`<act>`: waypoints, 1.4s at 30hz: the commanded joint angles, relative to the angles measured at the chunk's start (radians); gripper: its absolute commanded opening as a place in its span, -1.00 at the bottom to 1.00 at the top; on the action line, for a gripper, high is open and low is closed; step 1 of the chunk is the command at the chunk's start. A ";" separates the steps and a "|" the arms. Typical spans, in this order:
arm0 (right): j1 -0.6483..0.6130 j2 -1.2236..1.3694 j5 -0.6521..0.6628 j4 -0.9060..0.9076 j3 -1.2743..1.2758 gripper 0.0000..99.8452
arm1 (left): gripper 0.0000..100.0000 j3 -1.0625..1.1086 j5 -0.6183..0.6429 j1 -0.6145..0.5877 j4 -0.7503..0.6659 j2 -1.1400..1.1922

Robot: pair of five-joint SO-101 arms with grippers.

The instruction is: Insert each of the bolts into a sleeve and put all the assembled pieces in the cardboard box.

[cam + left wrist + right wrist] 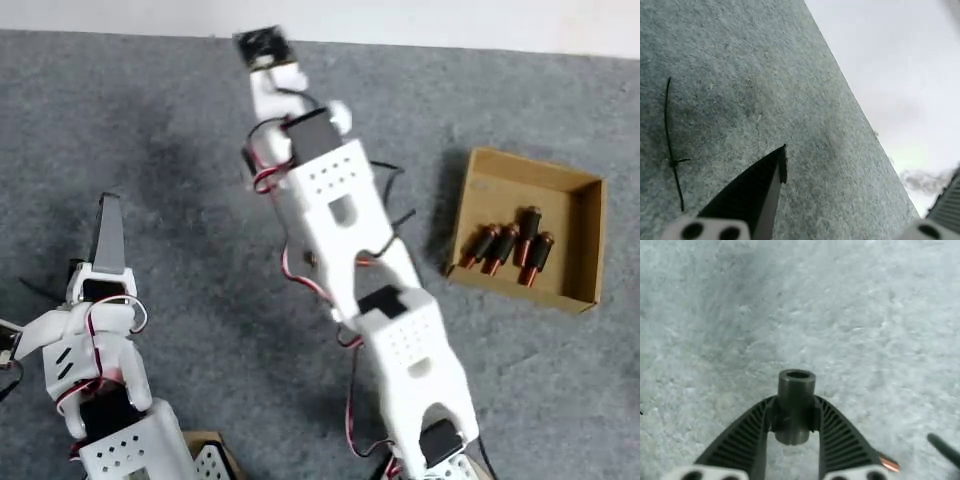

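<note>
Well left of the cardboard box [598,235] in the high view, farthest from it, the left gripper [865,175] is spread wide with nothing between its fingers. Nearer the box but on the same side of it, the right gripper [796,412] is clamped on a dark sleeve [796,390]. The sleeve's long axis runs across the fingers, and its open bore faces up toward the wrist camera's side. A copper tip [888,462], probably a bolt's, shows just beside that gripper. Any bolt has to meet the bore end-on along that axis, likely carried by the free left arm. Four assembled pieces [510,245] lie in the box
</note>
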 commanded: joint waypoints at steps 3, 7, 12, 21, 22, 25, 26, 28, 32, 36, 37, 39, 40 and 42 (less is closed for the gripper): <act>0.071 -0.277 0.031 0.015 0.117 -0.99 | -0.09 -0.028 0.002 0.024 -0.018 -0.010; 0.093 -0.486 0.032 0.015 0.159 -0.99 | -0.09 -0.022 0.002 0.038 -0.018 -0.010; 0.091 -0.651 0.032 0.013 0.433 -0.99 | -0.09 -0.018 0.000 0.061 -0.017 -0.010; 0.104 -1.125 0.100 -0.185 1.050 -0.99 | -0.09 -0.018 0.000 0.064 -0.017 -0.010; 0.104 -1.193 0.118 -0.234 1.150 -0.99 | -0.09 -0.018 0.000 0.064 -0.017 -0.010; 0.108 -1.374 0.150 -0.394 1.454 -0.99 | -0.09 -0.018 0.000 0.064 -0.017 -0.010; 0.116 -1.432 0.163 -0.447 1.560 -0.99 | -0.09 -0.018 0.000 0.065 -0.017 -0.010; 0.148 -1.543 0.209 -0.544 1.751 -0.99 | -0.09 -0.016 -0.003 0.065 -0.017 -0.010; 0.302 -1.748 0.273 -0.671 2.049 -0.99 | -0.09 -0.012 -0.023 0.108 -0.015 -0.010; 0.380 -1.920 0.267 -0.720 2.272 -0.99 | -0.09 0.015 -0.133 0.272 -0.003 -0.010; 0.380 -1.960 0.247 -0.730 2.322 -0.99 | -0.09 0.016 -0.172 0.328 0.032 -0.010; 0.380 -2.028 0.193 -0.750 2.407 -0.99 | -0.09 -0.005 -0.259 0.430 0.126 -0.010; 0.380 -2.052 0.180 -0.756 2.440 -0.99 | -0.09 -0.027 -0.299 0.469 0.173 -0.010; 0.380 -2.101 0.167 -0.762 2.496 -0.99 | -0.09 -0.096 -0.358 0.526 0.255 -0.010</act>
